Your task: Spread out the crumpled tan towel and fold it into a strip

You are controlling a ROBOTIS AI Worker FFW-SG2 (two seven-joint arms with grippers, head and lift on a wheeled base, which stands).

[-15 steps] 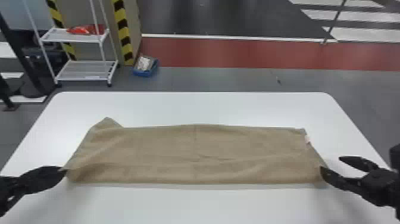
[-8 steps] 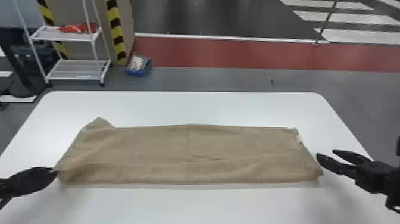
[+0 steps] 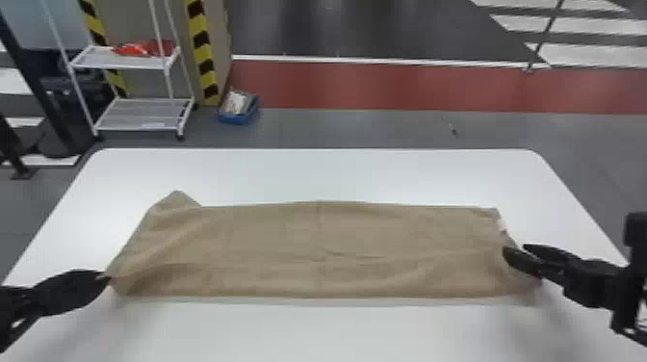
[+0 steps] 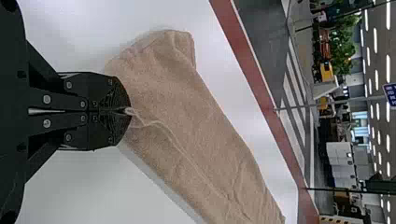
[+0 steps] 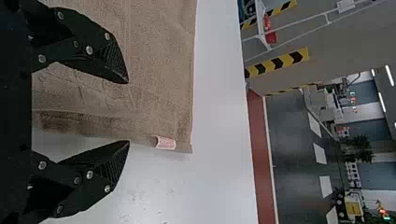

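Towel (image 3: pixel 317 240) laid out as a long strip, 1 corner pinched

Left gripper (image 3: pixel 109 278): clenched on the towel's near left corner. Right gripper (image 3: pixel 514 249): released, fingers apart at the right end, 1 over the cloth, 1 over the white table (image 3: pixel 317 332). Strip runs left to right across the tabletop, shallow wrinkles mid-cloth. Far left corner pokes past the far edge. Pale tag (image 5: pixel 165 143) on the right end.

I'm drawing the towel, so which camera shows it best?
Head view: it has the tan towel end to end. The left wrist view shows the end the left claw pinches; the right wrist view, the end with the tag.
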